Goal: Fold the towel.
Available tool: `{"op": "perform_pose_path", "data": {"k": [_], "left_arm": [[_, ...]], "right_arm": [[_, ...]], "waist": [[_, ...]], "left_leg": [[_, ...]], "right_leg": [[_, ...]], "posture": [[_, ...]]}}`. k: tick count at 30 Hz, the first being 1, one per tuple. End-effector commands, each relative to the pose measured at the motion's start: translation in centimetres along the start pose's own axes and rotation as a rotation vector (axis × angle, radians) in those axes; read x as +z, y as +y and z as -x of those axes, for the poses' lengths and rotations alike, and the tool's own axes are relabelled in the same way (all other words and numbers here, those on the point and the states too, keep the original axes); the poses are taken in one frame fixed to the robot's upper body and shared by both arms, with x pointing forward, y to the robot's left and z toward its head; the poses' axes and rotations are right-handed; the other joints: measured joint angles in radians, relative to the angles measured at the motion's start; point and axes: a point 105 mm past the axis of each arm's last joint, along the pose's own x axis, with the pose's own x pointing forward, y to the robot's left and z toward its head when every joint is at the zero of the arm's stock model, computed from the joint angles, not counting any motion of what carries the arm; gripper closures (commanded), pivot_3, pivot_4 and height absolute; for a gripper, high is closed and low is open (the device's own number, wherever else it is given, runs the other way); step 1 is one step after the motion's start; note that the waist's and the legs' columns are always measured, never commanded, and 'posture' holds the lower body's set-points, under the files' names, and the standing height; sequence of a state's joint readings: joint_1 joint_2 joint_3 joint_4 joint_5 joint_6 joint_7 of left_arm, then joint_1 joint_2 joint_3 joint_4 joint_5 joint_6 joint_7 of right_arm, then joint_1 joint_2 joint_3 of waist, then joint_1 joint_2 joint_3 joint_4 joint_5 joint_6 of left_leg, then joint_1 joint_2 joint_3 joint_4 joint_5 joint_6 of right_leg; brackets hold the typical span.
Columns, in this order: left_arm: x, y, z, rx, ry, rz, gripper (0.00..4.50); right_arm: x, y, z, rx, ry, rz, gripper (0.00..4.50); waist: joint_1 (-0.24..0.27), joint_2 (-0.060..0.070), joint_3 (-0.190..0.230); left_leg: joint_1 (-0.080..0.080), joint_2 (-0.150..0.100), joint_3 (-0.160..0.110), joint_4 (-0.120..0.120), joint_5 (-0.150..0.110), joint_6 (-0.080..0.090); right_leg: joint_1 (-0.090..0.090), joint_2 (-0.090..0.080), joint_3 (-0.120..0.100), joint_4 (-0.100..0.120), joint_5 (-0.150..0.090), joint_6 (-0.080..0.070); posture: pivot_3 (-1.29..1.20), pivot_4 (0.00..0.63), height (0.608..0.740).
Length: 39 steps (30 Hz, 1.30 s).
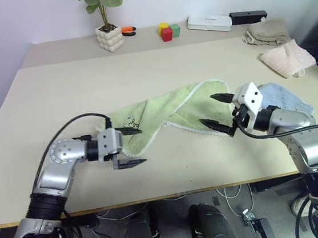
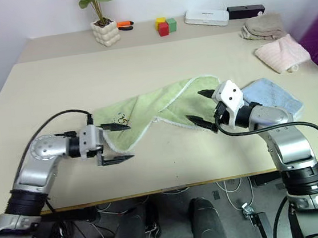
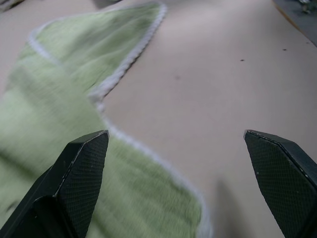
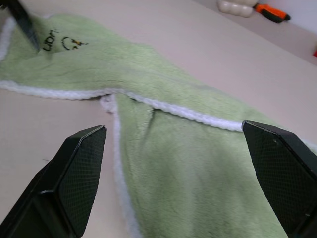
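Towel [image 1: 173,114] lies rumpled on tabletop [image 1: 142,69]. Left tool [image 1: 132,147] at 9 o'clock end, right tool [image 1: 220,112] at 3 o'clock: both spread, empty. Pinch only white edging at each end, judged best.

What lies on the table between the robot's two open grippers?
The crumpled green towel stretches between the left gripper and the right gripper, with bare table beside its near edge, as seen in both eye views.

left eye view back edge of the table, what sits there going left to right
potted plant → orange-handled tool → coloured blocks → white flat device → black box → beige cloth
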State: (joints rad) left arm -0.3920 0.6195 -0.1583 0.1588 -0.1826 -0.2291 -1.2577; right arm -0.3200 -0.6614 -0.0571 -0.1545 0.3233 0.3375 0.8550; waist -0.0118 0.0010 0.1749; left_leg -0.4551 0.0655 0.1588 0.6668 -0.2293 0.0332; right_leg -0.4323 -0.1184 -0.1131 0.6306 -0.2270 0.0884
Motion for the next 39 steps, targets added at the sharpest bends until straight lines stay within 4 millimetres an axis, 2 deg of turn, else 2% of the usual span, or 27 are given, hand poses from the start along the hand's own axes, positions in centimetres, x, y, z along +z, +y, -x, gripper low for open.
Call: {"op": "perform_pose_path", "data": {"k": [1, 5, 11, 18, 23, 26, 30, 33, 36, 39], "left_arm": [[0.2, 0.5, 0.1, 0.0, 0.017, -0.074, 0.0], [-0.2, 0.0, 0.8, -0.028, 0.052, -0.092, 0.0], [-1.1, -0.6, 3.0, -0.029, 0.115, -0.082, 0.0], [-2.3, -1.6, 2.8, -0.017, 0.159, -0.07, 0.0], [-3.3, -1.5, 1.9, 0.005, 0.186, -0.033, 0.0], [-3.9, -2.2, 1.4, -0.026, 0.2, 0.039, 0.87], [-4.7, -3.1, 1.1, -0.08, 0.237, 0.088, 2.76], [-5.5, -3.0, 0.6, -0.08, 0.272, 0.118, 4.36], [-6.2, -2.3, 0.2, -0.056, 0.288, 0.142, 4.44], [-5.8, -1.2, 0.3, -0.015, 0.259, 0.146, 4.44]], "right_arm": [[1.9, -0.5, 0.1, -0.023, -0.054, 0.054, 0.02], [1.8, -0.5, 0.1, -0.028, -0.057, 0.049, 0.02], [2.1, 0.4, -1.5, -0.019, -0.097, 0.034, 0.02], [2.3, 0.9, -2.9, 0.008, -0.129, 0.03, 0.02], [2.4, 0.5, -2.3, 0.002, -0.131, 0.032, 0.02], [2.5, 0.7, -2.0, 0.006, -0.129, 0.037, 0.0], [2.8, 0.5, -1.6, -0.011, -0.135, 0.046, 0.0], [2.8, 0.5, -1.2, -0.019, -0.13, 0.053, 0.0], [2.8, 0.3, -0.6, -0.038, -0.124, 0.058, 0.0], [2.7, 0.4, -0.4, -0.048, -0.121, 0.056, 0.0]], "waist": [[0.0, 0.0, 0.0], [0.001, 0.0, 0.0], [-0.001, 0.0, 0.0], [0.003, 0.0, 0.0], [0.003, 0.002, -0.001], [0.006, 0.002, -0.001], [0.008, 0.003, -0.002], [0.013, 0.003, -0.002], [0.025, 0.006, -0.004], [0.026, 0.006, -0.005]], "left_leg": [[0.0, 0.0, 0.0, 0.0, 0.0, 0.0], [0.0, 0.0, 0.0, 0.0, 0.0, 0.0], [0.0, 0.001, 0.0, 0.0, 0.0, 0.0], [0.0, 0.001, 0.0, 0.0, 0.0, 0.001], [0.0, 0.001, 0.0, 0.0, 0.0, 0.001], [0.001, 0.001, 0.0, 0.0, 0.0, 0.001], [0.006, 0.001, -0.001, 0.0, -0.001, 0.001], [0.01, 0.001, -0.001, 0.0, -0.002, -0.001], [0.011, 0.001, -0.001, 0.0, -0.003, -0.001], [0.011, 0.001, -0.001, 0.0, -0.003, -0.001]], "right_leg": [[0.0, 0.0, 0.0, 0.0, 0.0, 0.0], [0.0, 0.0, 0.0, 0.0, 0.0, 0.0], [0.0, 0.0, 0.0, 0.0, 0.0, 0.0], [0.0, -0.001, 0.0, 0.0, 0.0, 0.0], [0.001, -0.001, 0.0, 0.0, 0.0, 0.0], [0.002, -0.001, 0.0, 0.0, 0.0, 0.0], [0.005, -0.001, 0.0, 0.0, -0.002, -0.003], [0.005, -0.002, 0.0, -0.001, -0.002, -0.003], [0.005, -0.002, 0.0, -0.001, -0.002, -0.004], [0.006, -0.002, 0.0, -0.001, -0.002, -0.004]], "posture": [[0.0, 0.15, 0.74], [0.0, 0.15, 0.74], [0.0, 0.15, 0.74], [0.0, 0.15, 0.74], [0.0, 0.15, 0.74], [0.0, 0.15, 0.74], [0.0, 0.15, 0.74], [0.0, 0.15, 0.74], [0.0, 0.15, 0.74], [0.0, 0.15, 0.74]]}}
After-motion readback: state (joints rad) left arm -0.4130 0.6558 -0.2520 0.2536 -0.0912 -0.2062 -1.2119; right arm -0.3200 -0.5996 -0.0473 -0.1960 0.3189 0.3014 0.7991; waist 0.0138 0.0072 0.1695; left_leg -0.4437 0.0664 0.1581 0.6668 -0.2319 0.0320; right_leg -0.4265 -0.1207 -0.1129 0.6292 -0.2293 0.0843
